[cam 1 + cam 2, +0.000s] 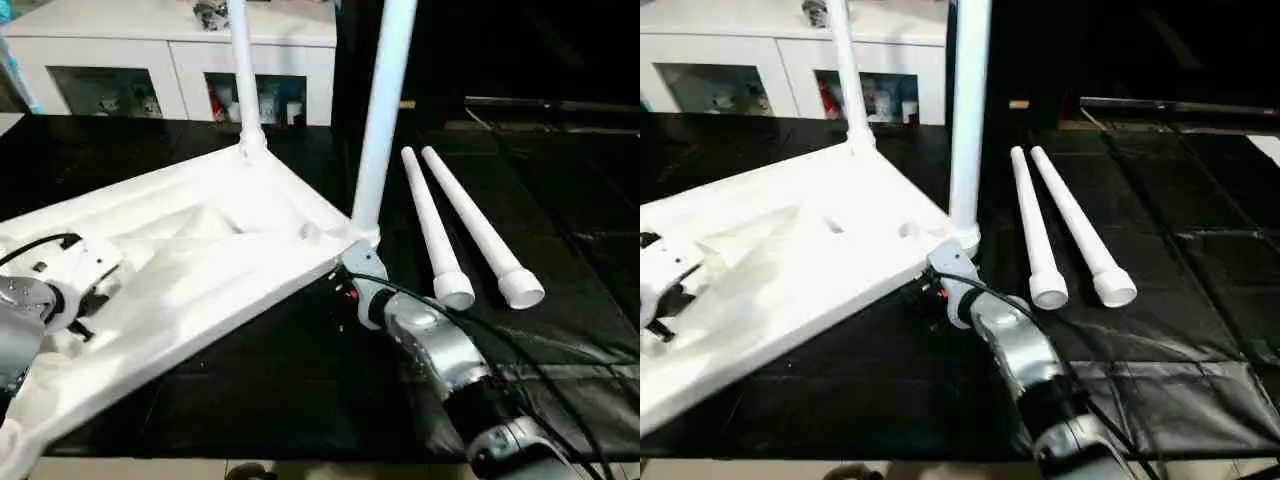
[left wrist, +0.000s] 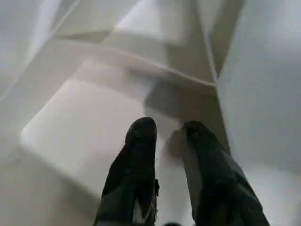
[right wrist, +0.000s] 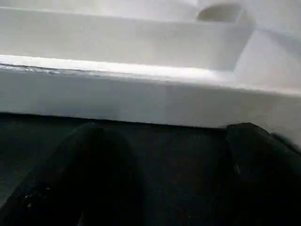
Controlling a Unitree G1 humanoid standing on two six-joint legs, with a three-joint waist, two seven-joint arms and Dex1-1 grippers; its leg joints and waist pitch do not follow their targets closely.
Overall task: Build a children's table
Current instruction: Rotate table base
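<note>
ribbed white plastic tabletop (image 1: 200,250), 2 tapered round legs (image 1: 470,225) loose on black mat (image 1: 560,300).

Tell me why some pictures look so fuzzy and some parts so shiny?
In the right wrist view the claw's fingers are big dark blurs, too close to be sharp. In the left wrist view the fingers are soft-edged and cast a shadow on the white table. In the left eye view, light glares off the tabletop's underside, while the black mat stays dim.

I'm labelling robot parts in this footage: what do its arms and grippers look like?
Both forearms are silver metal: the right arm carries black cables and a small red detail at the wrist, and the left arm ends in a white housing. The left gripper has two black, rounded fingers.
</note>
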